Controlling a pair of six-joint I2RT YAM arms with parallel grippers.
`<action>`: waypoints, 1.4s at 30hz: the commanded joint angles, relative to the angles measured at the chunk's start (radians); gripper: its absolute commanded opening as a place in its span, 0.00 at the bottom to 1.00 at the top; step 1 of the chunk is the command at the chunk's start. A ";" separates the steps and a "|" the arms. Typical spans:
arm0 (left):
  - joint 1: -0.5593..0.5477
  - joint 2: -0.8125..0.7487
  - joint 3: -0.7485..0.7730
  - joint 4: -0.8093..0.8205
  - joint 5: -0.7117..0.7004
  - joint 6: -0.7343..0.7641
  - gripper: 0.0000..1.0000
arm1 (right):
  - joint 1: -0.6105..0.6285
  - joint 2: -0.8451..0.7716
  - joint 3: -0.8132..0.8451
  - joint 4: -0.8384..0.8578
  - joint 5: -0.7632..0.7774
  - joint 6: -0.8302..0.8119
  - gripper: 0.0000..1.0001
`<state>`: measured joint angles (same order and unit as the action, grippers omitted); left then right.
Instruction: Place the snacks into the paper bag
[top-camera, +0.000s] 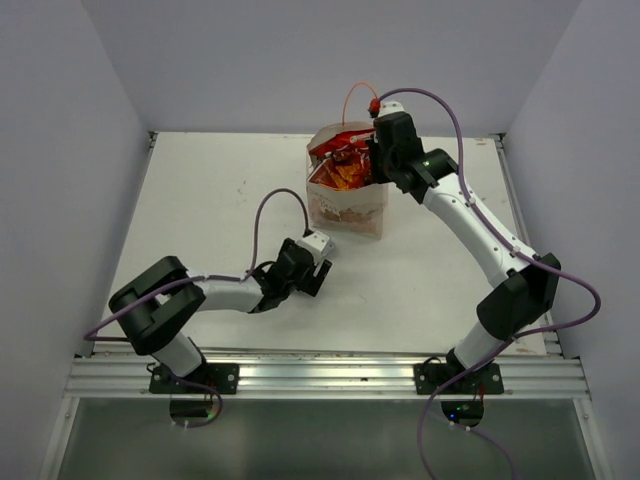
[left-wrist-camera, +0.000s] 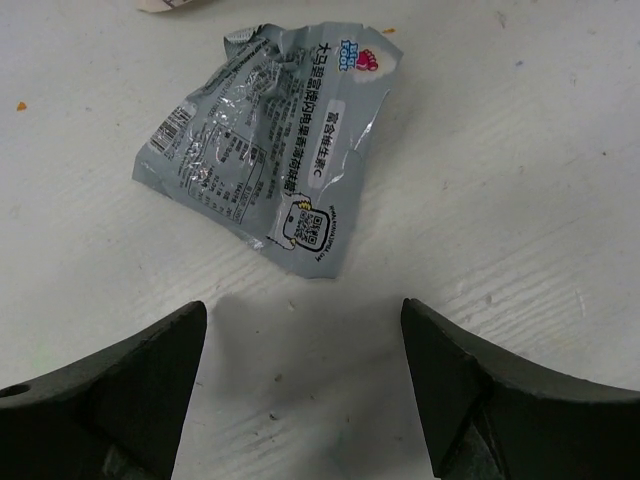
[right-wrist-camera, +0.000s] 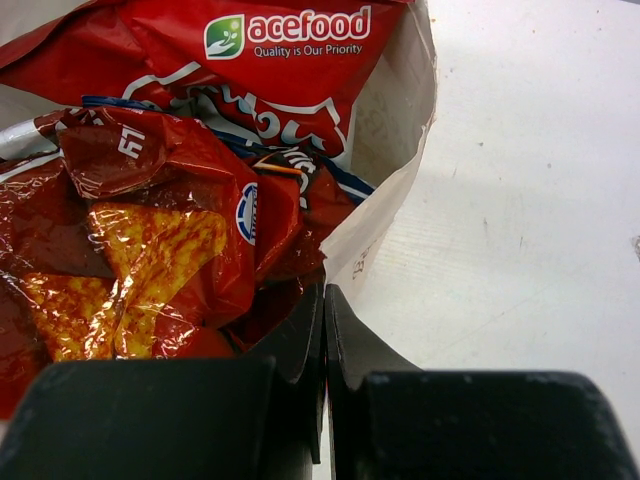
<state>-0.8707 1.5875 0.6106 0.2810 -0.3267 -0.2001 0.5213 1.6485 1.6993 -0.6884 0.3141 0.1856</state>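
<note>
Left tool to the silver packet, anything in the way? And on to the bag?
Nothing visible. The open left tool hovers over bare table, with the silver packet flat just ahead. Red chip bags already crowd the paper bag mouth.

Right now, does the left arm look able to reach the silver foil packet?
Probably yes: the left tool hangs open just short of the silver foil packet, which lies on the table with nothing between them.
</note>
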 joint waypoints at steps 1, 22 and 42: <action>0.004 0.020 0.052 0.122 -0.028 0.004 0.83 | 0.002 -0.047 0.014 0.010 -0.023 -0.009 0.00; 0.116 0.201 0.126 0.190 0.087 0.025 0.13 | 0.002 -0.042 0.042 -0.034 0.000 -0.034 0.00; 0.118 -0.636 0.131 -0.148 -0.334 0.020 0.00 | 0.003 -0.035 0.007 0.001 -0.015 -0.012 0.00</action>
<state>-0.7593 0.9916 0.6319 0.1528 -0.5446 -0.2218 0.5213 1.6482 1.7012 -0.7048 0.3149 0.1642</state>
